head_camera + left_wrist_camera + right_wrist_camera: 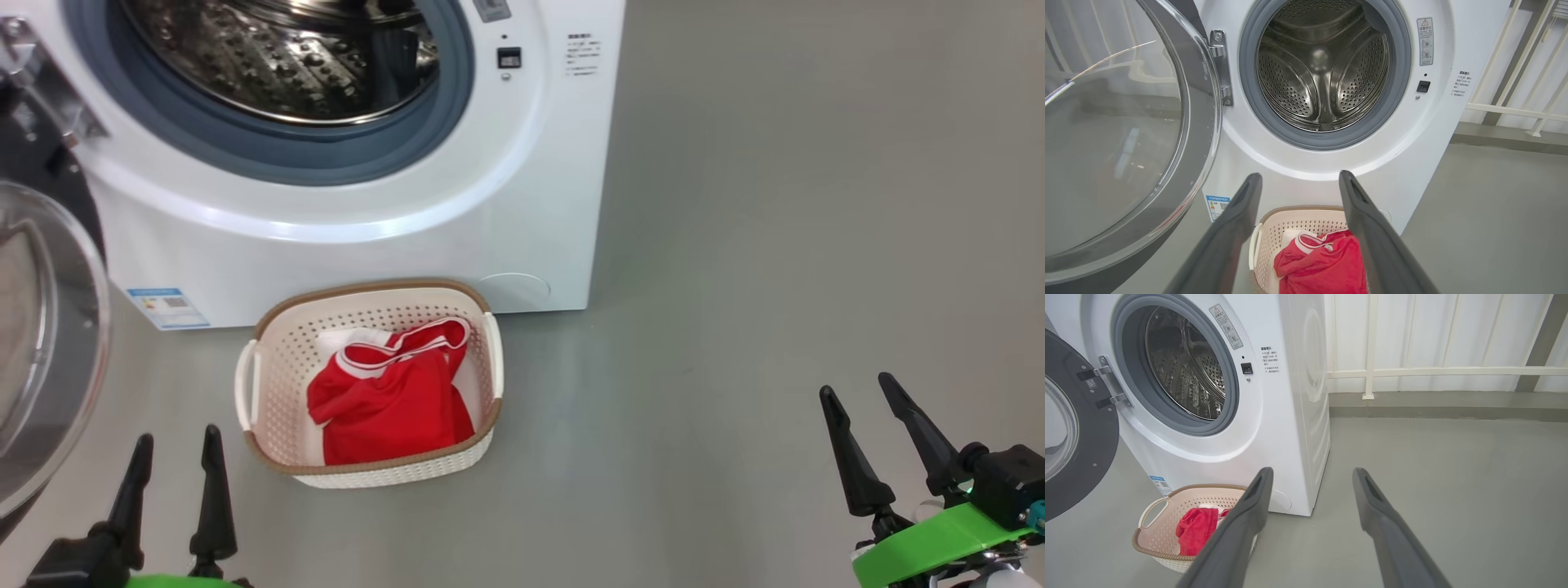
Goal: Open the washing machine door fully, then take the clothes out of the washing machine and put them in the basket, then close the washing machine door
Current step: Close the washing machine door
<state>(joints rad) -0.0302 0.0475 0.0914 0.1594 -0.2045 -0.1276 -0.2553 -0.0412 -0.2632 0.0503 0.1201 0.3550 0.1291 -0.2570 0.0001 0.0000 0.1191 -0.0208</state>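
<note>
The washer (pixel 343 220) stands on the grey floor (pixel 735 286) with its door (pixel 45 343) swung wide open to the left, the glass bowl facing outward. Inside the grey seal (pixel 343 159), the drum (pixel 286 57) shows its perforated steel wall. The basket (pixel 277 367) sits on the floor just in front of the washer's lower panel, below the drum opening. The clothes (pixel 392 400) lie inside it as a red heap with a white trim band across the top, bunched toward the basket's right and near sides.

The left fingers (pixel 214 474) rise at the lower left of the head view, spread wide and holding nothing. They stand between the door's glass and the basket's near left corner, near the basket but touching neither it nor the door. In the left wrist view they frame the basket and clothes, which lie ahead and below between them, with the drum opening above their tips.

The right fingers (pixel 845 445) rise at the lower right, also spread wide and empty, over open floor to the right of the washer and well apart from the basket. In the right wrist view the basket and clothes lie off to the left, partly hidden behind one finger.
</note>
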